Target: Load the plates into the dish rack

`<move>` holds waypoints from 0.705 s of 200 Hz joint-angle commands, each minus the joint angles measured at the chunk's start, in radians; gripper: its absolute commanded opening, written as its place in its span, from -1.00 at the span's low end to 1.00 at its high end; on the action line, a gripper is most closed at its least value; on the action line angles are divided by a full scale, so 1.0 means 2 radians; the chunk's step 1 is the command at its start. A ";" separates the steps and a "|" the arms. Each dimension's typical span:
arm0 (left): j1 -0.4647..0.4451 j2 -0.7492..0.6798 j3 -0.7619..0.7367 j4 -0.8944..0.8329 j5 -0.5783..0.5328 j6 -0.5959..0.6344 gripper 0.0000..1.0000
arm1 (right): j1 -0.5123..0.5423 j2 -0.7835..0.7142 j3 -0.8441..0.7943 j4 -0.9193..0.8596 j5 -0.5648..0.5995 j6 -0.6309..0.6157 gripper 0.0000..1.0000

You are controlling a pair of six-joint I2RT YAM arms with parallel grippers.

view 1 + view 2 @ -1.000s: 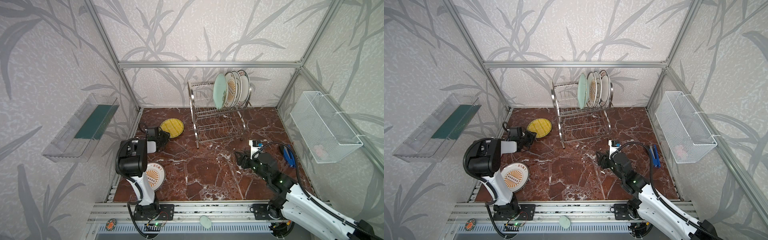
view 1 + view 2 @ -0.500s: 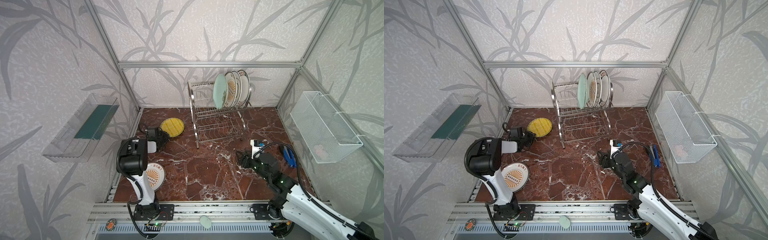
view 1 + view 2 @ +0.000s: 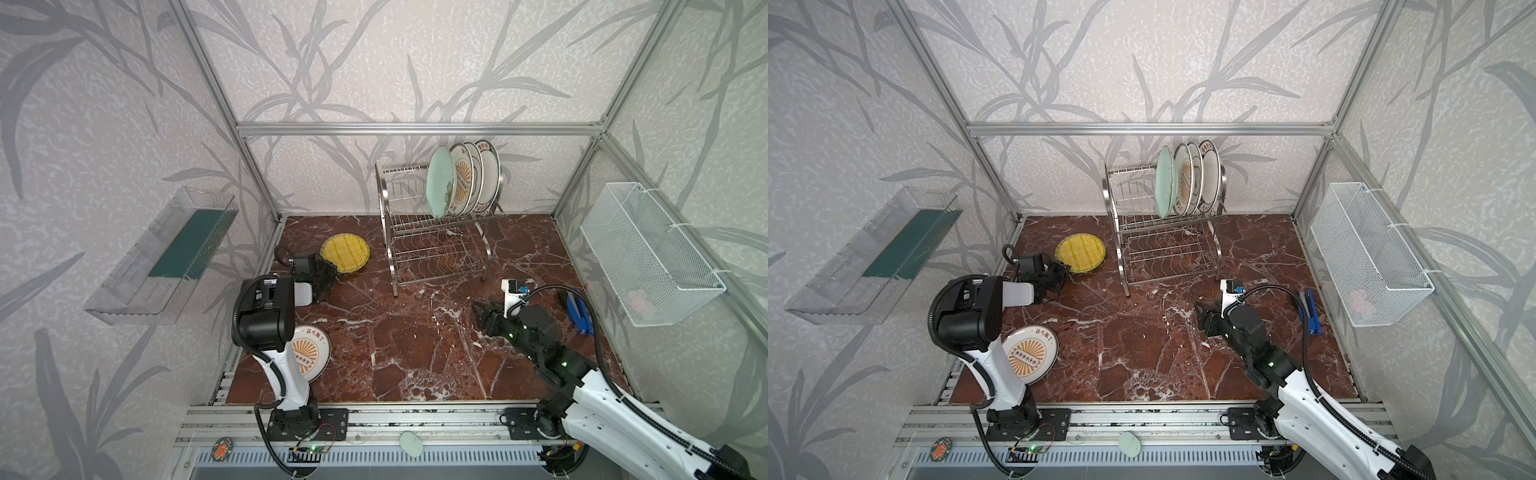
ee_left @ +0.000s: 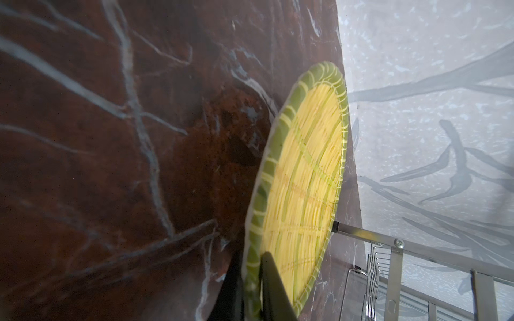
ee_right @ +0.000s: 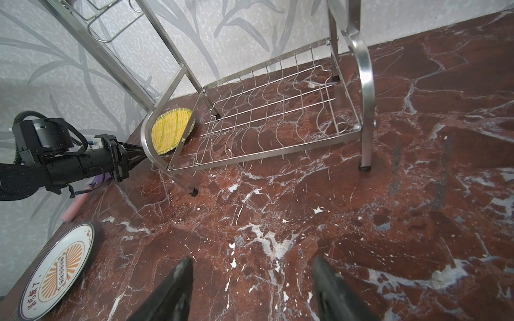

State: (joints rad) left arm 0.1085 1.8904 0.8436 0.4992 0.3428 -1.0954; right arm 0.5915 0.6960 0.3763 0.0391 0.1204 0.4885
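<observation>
- Left gripper (image 3: 328, 271) pinched the yellow plate (image 3: 345, 252) by its rim, at the rack's (image 3: 436, 249) nine o'clock.
- Right gripper (image 5: 251, 259) hung spread over the floor (image 5: 389, 222).
- Four plates (image 3: 461, 183) stood in the rack's upper tier.

Six plates (image 3: 345, 252), one dish rack (image 3: 432, 251), one basket (image 3: 648, 257), one tray (image 3: 166, 257).

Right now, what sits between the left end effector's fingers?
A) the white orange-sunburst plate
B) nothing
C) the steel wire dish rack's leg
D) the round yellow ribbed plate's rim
D: the left wrist view shows the left end effector pinching the green rim of the round yellow ribbed plate.
</observation>
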 commanded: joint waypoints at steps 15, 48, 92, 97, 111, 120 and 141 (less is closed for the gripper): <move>0.003 -0.020 0.001 0.010 0.003 0.000 -0.83 | -0.001 -0.009 -0.003 0.000 -0.006 0.006 0.35; 0.003 -0.041 -0.005 0.012 0.002 0.004 -0.95 | -0.002 -0.011 -0.003 -0.001 -0.006 0.006 0.35; 0.003 -0.077 -0.011 0.005 0.003 0.008 -1.00 | -0.002 -0.016 -0.003 -0.005 -0.009 0.008 0.35; 0.003 -0.081 -0.012 0.004 0.003 0.009 -1.00 | -0.002 -0.017 -0.003 -0.006 -0.009 0.008 0.34; 0.003 -0.095 -0.014 0.001 0.005 0.007 -1.00 | -0.002 -0.020 -0.003 -0.008 -0.009 0.008 0.34; 0.003 -0.105 -0.015 0.000 0.006 0.006 -1.00 | -0.002 -0.021 -0.002 -0.009 -0.009 0.008 0.35; 0.003 -0.129 -0.017 -0.011 0.012 0.008 -1.00 | -0.002 -0.025 -0.002 -0.012 -0.010 0.009 0.34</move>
State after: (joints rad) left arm 0.1123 1.7168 0.8131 0.4595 0.3466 -1.0908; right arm 0.5915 0.6643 0.3763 0.0235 0.1104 0.5026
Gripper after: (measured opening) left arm 0.048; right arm 0.673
